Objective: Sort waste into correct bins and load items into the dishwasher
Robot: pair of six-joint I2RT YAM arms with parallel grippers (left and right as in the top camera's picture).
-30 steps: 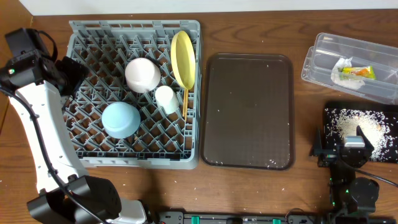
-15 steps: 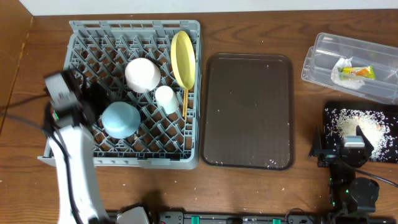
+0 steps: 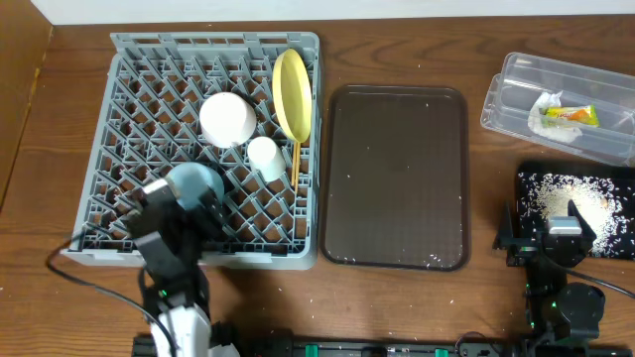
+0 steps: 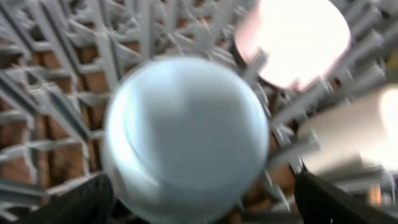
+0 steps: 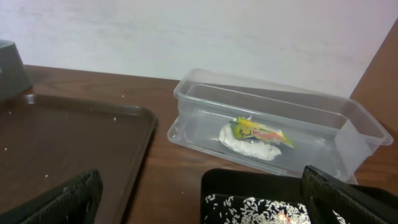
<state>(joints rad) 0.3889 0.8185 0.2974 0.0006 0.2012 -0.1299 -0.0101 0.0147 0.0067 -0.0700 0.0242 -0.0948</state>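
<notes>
Grey plastic peg rack (image 3: 129, 59) holds the pale pink bowl (image 3: 228, 119), light blue bowl (image 3: 190, 178), small white cup (image 3: 264, 159), round yellow plate (image 3: 291, 94) on edge and thin wooden chopsticks (image 3: 296, 164). The left claw (image 4: 202, 205), spread wide, hovers over the blue bowl. The right claw (image 5: 205, 208), also apart, sits at the flat black tray (image 3: 622, 238) of pale crumbs (image 3: 556, 193).

Overhead camera looks straight down on the whole desk (image 3: 397, 50). Left wrist camera hangs close over the light blue bowl (image 4: 186, 137) in the grey rack (image 4: 56, 81), blurred. Right wrist camera, low, faces the clear tub (image 5: 205, 118) and wall (image 5: 186, 31); overhead shares both.
</notes>
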